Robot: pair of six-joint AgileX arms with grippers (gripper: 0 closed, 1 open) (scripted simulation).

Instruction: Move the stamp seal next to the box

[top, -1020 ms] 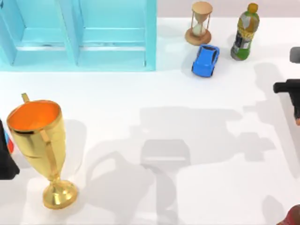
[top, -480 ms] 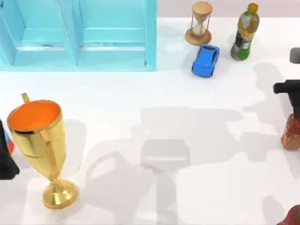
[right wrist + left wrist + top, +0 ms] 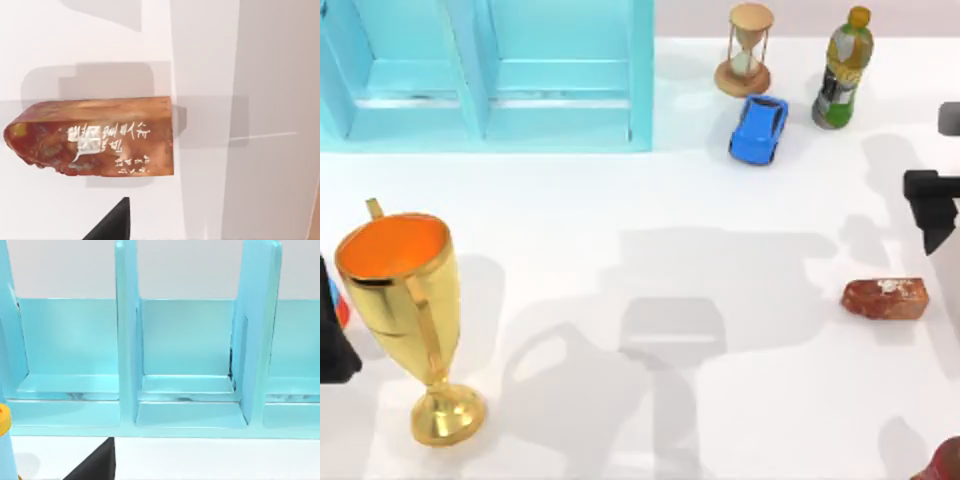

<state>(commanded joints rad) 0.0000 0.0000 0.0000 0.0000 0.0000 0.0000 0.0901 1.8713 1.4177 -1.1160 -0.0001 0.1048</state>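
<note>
Stamp seal [image 3: 885,298] lying flat on table [image 3: 740,240], right pincer [image 3: 932,205] above it, grip state unclear

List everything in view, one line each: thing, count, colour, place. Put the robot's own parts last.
box: 1, light blue, back left of the table, open compartments.
trophy: 1, gold with orange inside, front left, upright.
hourglass: 1, tan wood, back, right of the box.
toy car: 1, blue, just in front of the hourglass.
bottle: 1, green with orange cap, back right, upright.
stamp seal: 1, reddish-brown with whitish marks, right side, lying flat.
dark red object: 1, front right corner, cut off by the edge.
table: 1, white.
left arm: black, left edge.
right gripper: black, right edge, above the seal.
</note>
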